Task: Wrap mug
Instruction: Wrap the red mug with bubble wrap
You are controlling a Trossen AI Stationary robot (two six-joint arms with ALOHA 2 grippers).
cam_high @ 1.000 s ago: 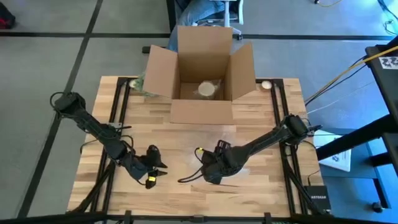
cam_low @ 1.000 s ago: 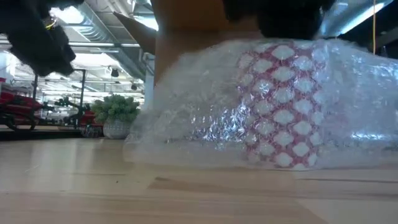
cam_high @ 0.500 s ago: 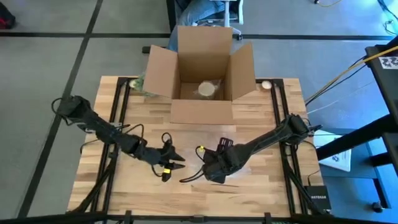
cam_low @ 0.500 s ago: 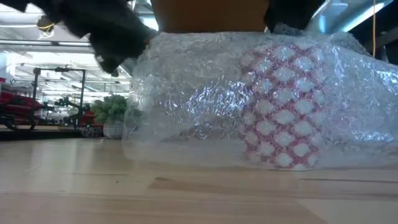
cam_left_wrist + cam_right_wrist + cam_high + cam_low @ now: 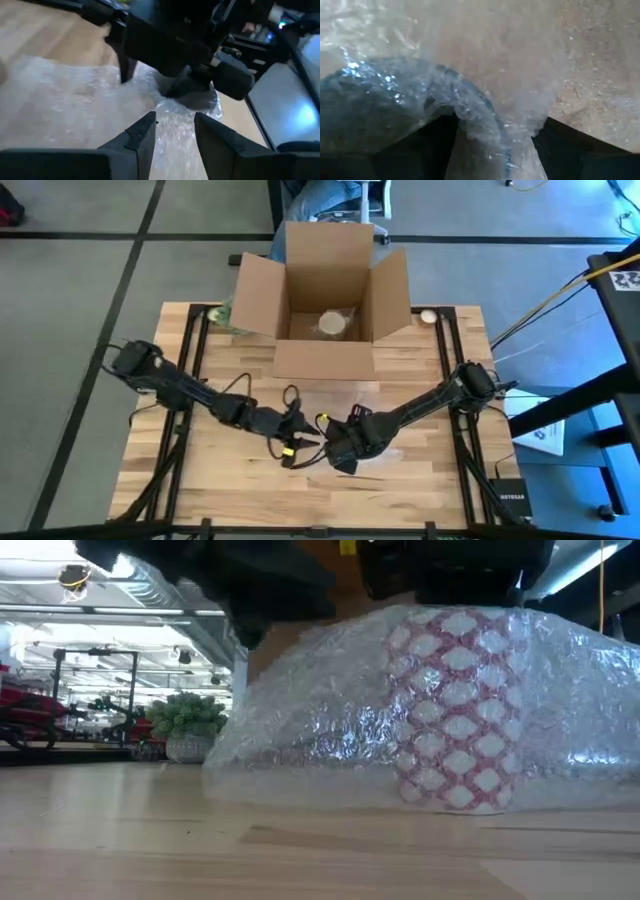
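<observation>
A mug with a red-and-white pattern [image 5: 450,710] stands on the table near its front middle, under a sheet of clear bubble wrap [image 5: 330,710] that drapes over it and down onto the wood. My right gripper [image 5: 340,454] is above the mug, open. My left gripper [image 5: 300,442] is right beside it on the left, open, its fingers [image 5: 145,135] just short of the wrap's crumpled top [image 5: 185,107]. I cannot tell whether they touch it. My right gripper has the mug's wrapped rim between its two parted fingers, coming from above. The wrap hangs over the mug, and its lower edges [image 5: 300,795] rest on the table.
An open cardboard box [image 5: 325,310] stands at the table's far middle with a pale wrapped item [image 5: 331,324] inside. A small potted plant [image 5: 185,725] sits at the far left beside the box. Bare wood lies along the near edge.
My left gripper has swept toward the table's right edge, from the near left up to the wrap beside my right gripper. The wrap's left part has sunk from a level top into a slope over the mug.
</observation>
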